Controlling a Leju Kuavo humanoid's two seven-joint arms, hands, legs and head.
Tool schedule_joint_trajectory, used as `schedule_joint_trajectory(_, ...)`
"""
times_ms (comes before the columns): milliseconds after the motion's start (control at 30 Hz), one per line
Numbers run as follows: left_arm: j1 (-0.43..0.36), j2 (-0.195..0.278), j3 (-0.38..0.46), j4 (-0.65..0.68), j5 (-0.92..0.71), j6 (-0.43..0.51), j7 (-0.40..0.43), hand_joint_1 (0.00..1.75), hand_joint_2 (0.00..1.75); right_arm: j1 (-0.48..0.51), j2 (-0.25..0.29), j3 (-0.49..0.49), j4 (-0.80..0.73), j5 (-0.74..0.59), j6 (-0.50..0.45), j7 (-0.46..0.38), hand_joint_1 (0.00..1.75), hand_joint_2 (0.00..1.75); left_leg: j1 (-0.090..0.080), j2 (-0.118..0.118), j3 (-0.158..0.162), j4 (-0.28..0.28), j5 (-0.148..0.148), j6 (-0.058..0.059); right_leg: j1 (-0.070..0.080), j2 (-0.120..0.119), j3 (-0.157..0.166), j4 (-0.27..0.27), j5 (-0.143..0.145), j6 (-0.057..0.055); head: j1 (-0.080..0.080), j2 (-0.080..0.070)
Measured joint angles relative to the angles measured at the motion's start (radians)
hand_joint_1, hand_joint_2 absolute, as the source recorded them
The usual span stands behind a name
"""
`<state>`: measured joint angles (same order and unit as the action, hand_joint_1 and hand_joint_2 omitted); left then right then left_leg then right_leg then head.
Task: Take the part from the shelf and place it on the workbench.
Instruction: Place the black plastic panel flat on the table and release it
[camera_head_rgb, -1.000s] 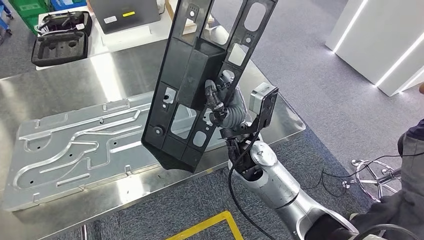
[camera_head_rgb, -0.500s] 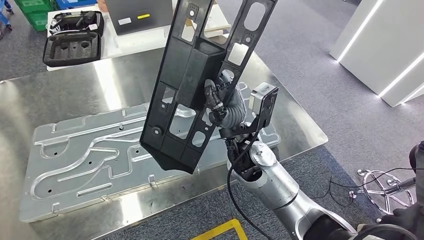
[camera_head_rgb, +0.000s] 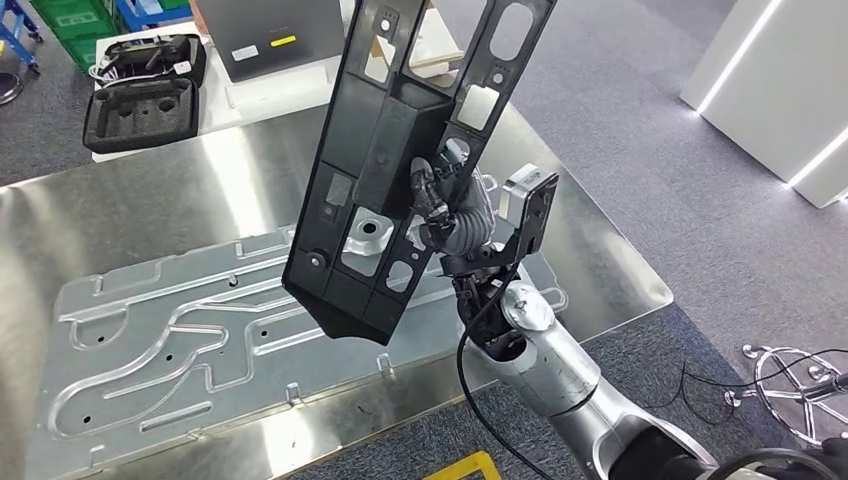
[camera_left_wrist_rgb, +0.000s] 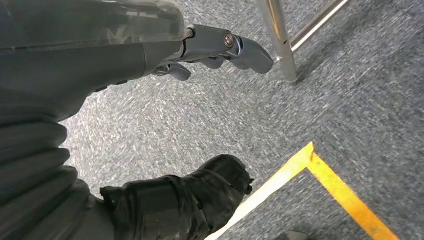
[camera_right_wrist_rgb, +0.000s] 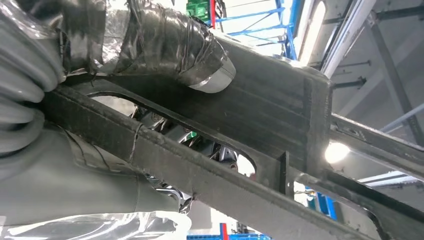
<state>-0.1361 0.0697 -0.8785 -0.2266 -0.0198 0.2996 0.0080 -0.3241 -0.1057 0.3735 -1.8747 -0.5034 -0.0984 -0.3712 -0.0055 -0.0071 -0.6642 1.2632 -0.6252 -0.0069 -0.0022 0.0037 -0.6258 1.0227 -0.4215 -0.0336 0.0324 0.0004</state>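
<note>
On the steel worktop (camera_head_rgb: 170, 200) lies a flat metal plate (camera_head_rgb: 200, 330) with raised channels, and beyond the worktop's far left corner sit two black foam trays (camera_head_rgb: 140, 85). Above the plate's right end the right hand (camera_head_rgb: 445, 205) grips the long black part (camera_head_rgb: 400, 150), held tilted in the air clear of the worktop. The left hand (camera_left_wrist_rgb: 165, 200) hangs over grey carpet near a yellow floor line (camera_left_wrist_rgb: 320, 180), fingers apart and holding nothing.

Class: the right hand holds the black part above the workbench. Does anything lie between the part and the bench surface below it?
Yes. An embossed metal panel lies flat on the workbench beneath the black part held by the right hand. Bare benchtop shows beyond the panel.
</note>
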Motion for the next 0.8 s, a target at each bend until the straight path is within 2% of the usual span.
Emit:
schedule_joint_trajectory(33, 0.001, 0.0, 0.0, 0.0, 0.0, 0.0, 0.0, 0.0, 1.75, 0.001, 0.0, 0.0, 0.0, 0.0, 0.0, 0.0, 1.75, 1.75, 0.001, 0.001, -0.022, 0.025, 0.001, -0.002, 0.0, 0.001, 0.002, 0.002, -0.004, 0.0, 0.0, 0.0)
schedule_joint_trajectory(67, 0.001, 0.0, 0.0, 0.0, 0.0, 0.0, 0.0, 0.0, 1.75, 0.001, 0.0, 0.0, 0.0, 0.0, 0.0, 0.0, 1.75, 1.75, 0.002, 0.001, -0.026, 0.011, 0.022, -0.001, 0.0, 0.002, 0.004, 0.005, -0.008, 0.0, 0.0, 0.0)
schedule_joint_trajectory(133, 0.002, 0.001, 0.0, 0.0, 0.0, 0.0, 0.0, 0.0, 1.75, 0.001, 0.0, 0.0, 0.0, 0.0, 0.0, 0.0, 1.75, 1.75, -0.002, 0.001, 0.016, -0.111, 0.108, 0.012, 0.002, 0.004, 0.013, 0.007, -0.015, 0.001, 0.0, 0.0)
schedule_joint_trajectory(167, 0.001, 0.003, 0.0, 0.0, 0.0, 0.0, 0.0, 0.0, 1.75, 0.0, 0.0, 0.0, 0.0, 0.0, 0.0, 0.0, 1.75, 1.75, -0.005, 0.001, 0.041, -0.175, 0.14, 0.021, 0.003, 0.004, 0.017, 0.007, -0.018, 0.002, 0.0, 0.0)
schedule_joint_trajectory(200, -0.001, 0.004, 0.0, 0.0, 0.0, 0.0, 0.0, 0.0, 1.75, -0.001, 0.0, 0.0, 0.0, 0.0, 0.0, 0.0, 1.75, 1.75, -0.01, 0.001, 0.059, -0.224, 0.157, 0.03, 0.003, 0.004, 0.019, 0.005, -0.019, 0.005, 0.0, 0.0)
schedule_joint_trajectory(300, -0.003, 0.005, 0.0, 0.0, 0.0, 0.0, 0.0, 0.0, 1.75, 0.001, 0.0, 0.0, 0.0, 0.0, 0.0, 0.0, 1.75, 1.75, -0.017, 0.001, 0.076, -0.27, 0.164, 0.053, 0.001, 0.002, 0.022, 0.008, -0.011, 0.022, 0.0, 0.0)
schedule_joint_trajectory(367, -0.001, 0.005, 0.0, 0.0, 0.0, 0.0, 0.0, 0.0, 1.75, 0.002, 0.0, 0.0, 0.0, 0.0, 0.0, 0.0, 1.75, 1.75, -0.01, 0.002, 0.094, -0.284, 0.174, 0.06, 0.002, 0.001, 0.02, 0.027, -0.019, 0.03, 0.001, 0.0)
schedule_joint_trajectory(433, -0.002, 0.005, 0.0, 0.0, 0.0, 0.0, 0.0, 0.0, 1.75, -0.001, 0.0, 0.0, 0.0, 0.0, 0.0, 0.0, 1.75, 1.75, -0.004, 0.005, 0.107, -0.29, 0.179, 0.063, 0.0, 0.001, -0.003, 0.087, -0.066, 0.037, 0.003, 0.0)
schedule_joint_trajectory(500, -0.002, 0.005, 0.0, 0.0, 0.0, -0.007, 0.002, 0.0, 1.75, -0.001, -0.001, 0.0, 0.001, 0.009, 0.009, 0.01, 1.75, 1.75, -0.003, 0.005, 0.106, -0.287, 0.18, 0.064, -0.006, 0.001, -0.061, 0.211, -0.128, 0.047, 0.004, 0.0)
schedule_joint_trajectory(533, -0.002, 0.005, 0.0, 0.0, 0.0, -0.021, 0.006, 0.0, 1.75, -0.006, -0.003, 0.001, 0.004, 0.033, 0.03, 0.034, 1.75, 1.75, -0.002, 0.004, 0.105, -0.284, 0.18, 0.062, -0.011, 0.001, -0.087, 0.262, -0.147, 0.054, 0.004, 0.0)
schedule_joint_trajectory(567, -0.001, 0.005, 0.0, 0.0, 0.0, -0.04, 0.012, 0.0, 1.75, -0.023, -0.008, 0.007, 0.014, 0.081, 0.071, 0.08, 1.75, 1.75, -0.001, 0.003, 0.103, -0.279, 0.179, 0.06, -0.016, 0.0, -0.102, 0.285, -0.149, 0.059, 0.005, 0.0)
schedule_joint_trajectory(600, -0.001, 0.005, 0.0, 0.0, -0.001, -0.062, 0.019, 0.0, 1.75, -0.062, -0.015, 0.018, 0.034, 0.152, 0.136, 0.147, 1.75, 1.75, 0.002, 0.003, 0.101, -0.274, 0.177, 0.056, -0.02, 0.0, -0.101, 0.271, -0.132, 0.063, 0.006, 0.0)
schedule_joint_trajectory(633, -0.003, 0.005, 0.0, 0.0, -0.002, -0.083, 0.025, 0.0, 1.75, -0.147, -0.028, 0.05, 0.095, 0.28, 0.236, 0.235, 1.75, 1.75, 0.005, 0.004, 0.096, -0.265, 0.172, 0.05, -0.027, -0.001, -0.082, 0.215, -0.094, 0.07, 0.006, 0.0)
schedule_joint_trajectory(667, -0.01, 0.005, 0.0, 0.0, -0.005, -0.098, 0.03, 0.0, 1.75, -0.25, -0.043, 0.102, 0.191, 0.457, 0.342, 0.313, 1.75, 1.75, 0.009, 0.008, 0.089, -0.254, 0.166, 0.042, -0.031, -0.001, -0.059, 0.153, -0.062, 0.077, 0.007, 0.0)
schedule_joint_trajectory(700, -0.02, 0.008, 0.0, 0.0, -0.008, -0.107, 0.033, 0.0, 1.75, -0.354, -0.058, 0.164, 0.306, 0.664, 0.428, 0.364, 1.75, 1.75, 0.012, 0.009, 0.081, -0.242, 0.162, 0.034, -0.033, -0.002, -0.041, 0.097, -0.046, 0.083, 0.008, 0.0)
schedule_joint_trajectory(733, -0.031, 0.011, 0.0, 0.0, -0.012, -0.113, 0.036, 0.0, 1.75, -0.447, -0.072, 0.229, 0.427, 0.905, 0.479, 0.389, 1.75, 1.75, 0.015, 0.005, 0.071, -0.23, 0.16, 0.027, -0.032, -0.007, -0.027, 0.059, -0.046, 0.081, 0.007, 0.0)
schedule_joint_trajectory(800, -0.043, 0.014, 0.0, 0.0, -0.018, -0.115, 0.037, 0.0, 1.75, -0.525, -0.092, 0.315, 0.602, 1.336, 0.456, 0.377, 1.75, 1.75, 0.016, -0.022, 0.053, -0.215, 0.163, 0.015, -0.024, -0.021, -0.026, 0.053, -0.057, 0.058, 0.008, 0.0)
